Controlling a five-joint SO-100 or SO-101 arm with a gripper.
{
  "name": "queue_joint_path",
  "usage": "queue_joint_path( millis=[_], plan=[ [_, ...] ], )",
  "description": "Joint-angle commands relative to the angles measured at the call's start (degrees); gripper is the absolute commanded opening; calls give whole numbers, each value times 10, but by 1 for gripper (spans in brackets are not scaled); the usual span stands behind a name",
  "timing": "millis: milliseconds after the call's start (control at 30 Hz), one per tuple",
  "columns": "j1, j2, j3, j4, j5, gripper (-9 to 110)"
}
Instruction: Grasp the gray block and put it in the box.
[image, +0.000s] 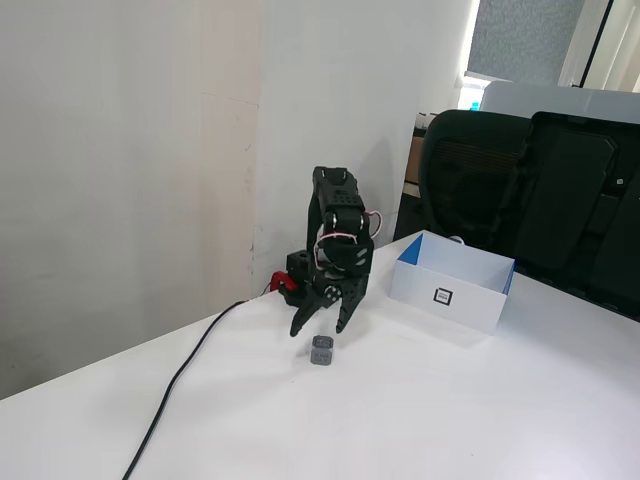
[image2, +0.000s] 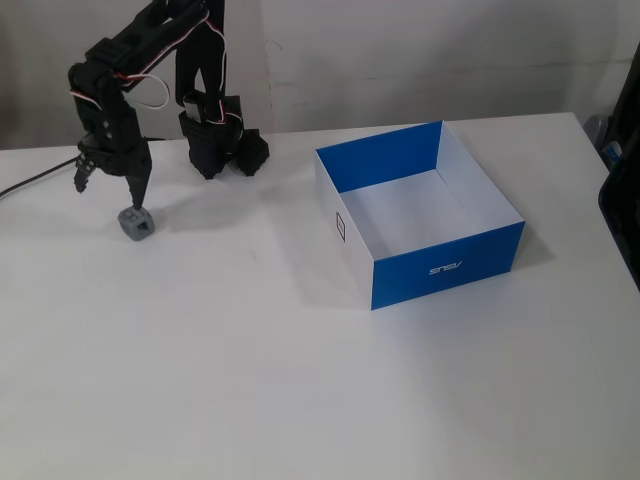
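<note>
Gray block (image2: 136, 222) on white worktop (image2: 250, 380), well apart from box (image2: 420, 215), which sits empty. Tool (image2: 113, 182) hangs just above block – fingers spread, nothing held. Risk: one fingertip (image2: 140, 196) looks right over block's top, so descent could knock it aside rather than straddle it. Block's exact centring between fingers hard to judge. Black cable (image: 185, 375) cut off at frame edge.
</note>
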Motion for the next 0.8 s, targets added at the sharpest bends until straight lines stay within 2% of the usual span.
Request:
queue_joint_path(
  millis=[0,400,767],
  plan=[
    [4,-3,-15,-22,4,42],
    [26,-9,-10,-38,5,43],
    [-20,-48,-33,-23,24,41]
  ],
)
